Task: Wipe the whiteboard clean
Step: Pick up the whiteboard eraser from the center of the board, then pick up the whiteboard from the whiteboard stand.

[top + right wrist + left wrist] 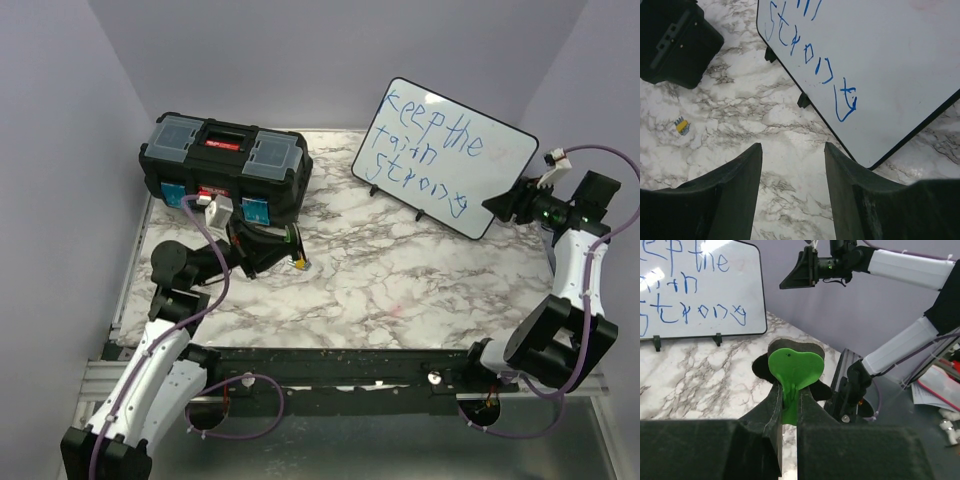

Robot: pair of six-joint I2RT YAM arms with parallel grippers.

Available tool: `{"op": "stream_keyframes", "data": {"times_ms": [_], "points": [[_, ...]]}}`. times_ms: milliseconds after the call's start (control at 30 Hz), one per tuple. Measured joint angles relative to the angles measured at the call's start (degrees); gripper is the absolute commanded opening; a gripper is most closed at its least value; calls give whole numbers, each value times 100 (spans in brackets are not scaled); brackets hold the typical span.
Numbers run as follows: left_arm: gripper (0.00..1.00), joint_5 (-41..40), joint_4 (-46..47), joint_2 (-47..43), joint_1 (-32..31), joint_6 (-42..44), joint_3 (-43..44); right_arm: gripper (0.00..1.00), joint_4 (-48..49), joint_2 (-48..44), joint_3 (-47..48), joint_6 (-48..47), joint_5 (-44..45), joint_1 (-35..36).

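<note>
The whiteboard (440, 160) stands at the far right of the marble-patterned bench (400, 290), propped on small black feet (802, 100) and turned at an angle to the bench edge. It is a flat white rectangle with a thin black rim and rounded corners. Three lines of blue handwritten marker lettering fill its left and middle area, and the right part of the face is bare. The right tool (505, 207) hovers near the board's lower right edge, its fingers (735, 175) spread apart with nothing between them. The left tool (789, 395) sits near the middle left of the bench, clamped together on the stem of a green heart-shaped piece (795, 367) that has a dark pad (790, 342) behind it. A black toolbox (225, 165) stands at the far left, well apart from the board.
</note>
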Motion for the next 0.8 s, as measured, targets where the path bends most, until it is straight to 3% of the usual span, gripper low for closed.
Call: {"op": "stream_keyframes", "data": {"times_ms": [167,267,367,667,800], "points": [[0,953,1274,702,398,-997,-37,58,289,0,-120,68,17,0],[0,1322,1480,809,417,-1169,-28,58,350,46,-188,96,37,-11],[0,1626,1373,715,417,-1029,24,60,415,162,-197,127,35,-39],[0,2201,1086,264,417,-525,26,79,605,367,-216,293,9,-315],[0,2096,-96,39,417,330,229,80,791,474,-210,376,35,-323]]}}
